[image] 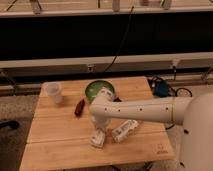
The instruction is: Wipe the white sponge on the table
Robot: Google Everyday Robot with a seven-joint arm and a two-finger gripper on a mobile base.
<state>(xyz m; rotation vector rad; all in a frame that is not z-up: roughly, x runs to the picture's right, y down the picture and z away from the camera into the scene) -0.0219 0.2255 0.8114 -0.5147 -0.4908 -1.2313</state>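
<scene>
1. Camera view, landmark: green bowl point(95, 90), standing at the far middle of the wooden table point(55, 150).
2. White sponge point(98, 139): flat on the table, nearer the camera than the bowl and almost straight in front of it, close to the near edge.
3. Gripper point(99, 130): at the end of the white arm point(145, 111), which reaches in from the right. It hangs on the near side of the bowl, directly over the sponge, and seems to touch its top. Whether it is apart or clamped cannot be told.
4. Other items:
   - clear cup point(53, 92), left of the bowl;
   - dark red item point(79, 107), near-left of the bowl;
   - crumpled pale packet point(125, 130), near-right of the bowl, just beside the sponge.
5. Sponge, lie: the long axis appears to run from the bowl toward the near edge, slightly tilted. No front end can be made out.
6. Step in hand, as judged: pressing the sponge down and sweeping it. To do this well:
   - keep the pressure steady and the sponge flat;
   - stroke leftward onto bare board, across the long axis for a wide swath;
   - keep away from the packet and off the near edge.
</scene>
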